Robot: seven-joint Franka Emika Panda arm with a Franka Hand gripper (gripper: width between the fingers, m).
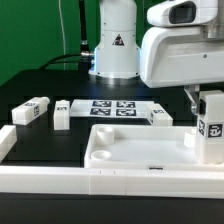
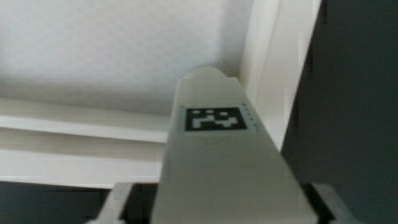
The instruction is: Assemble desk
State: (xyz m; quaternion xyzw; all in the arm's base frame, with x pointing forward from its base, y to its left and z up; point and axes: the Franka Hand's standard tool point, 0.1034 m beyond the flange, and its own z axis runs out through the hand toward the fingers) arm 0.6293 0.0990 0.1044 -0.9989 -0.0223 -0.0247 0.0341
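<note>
The white tabletop (image 1: 140,150), a tray with a raised rim, lies at the front of the table. My gripper (image 1: 211,112) is at the exterior view's right, shut on a white block leg (image 1: 212,135) held upright over the tabletop's right end. In the wrist view the leg (image 2: 221,150) with its square tag fills the space between my fingers (image 2: 125,205), and the tabletop's rim (image 2: 267,60) lies beneath. Three more legs lie on the black table: two at the left (image 1: 32,112) (image 1: 62,115) and one behind the tabletop (image 1: 160,117).
The marker board (image 1: 112,107) lies flat behind the tabletop, in front of the arm's base (image 1: 113,50). A long white border rail (image 1: 60,182) runs along the table's front and turns up the left side.
</note>
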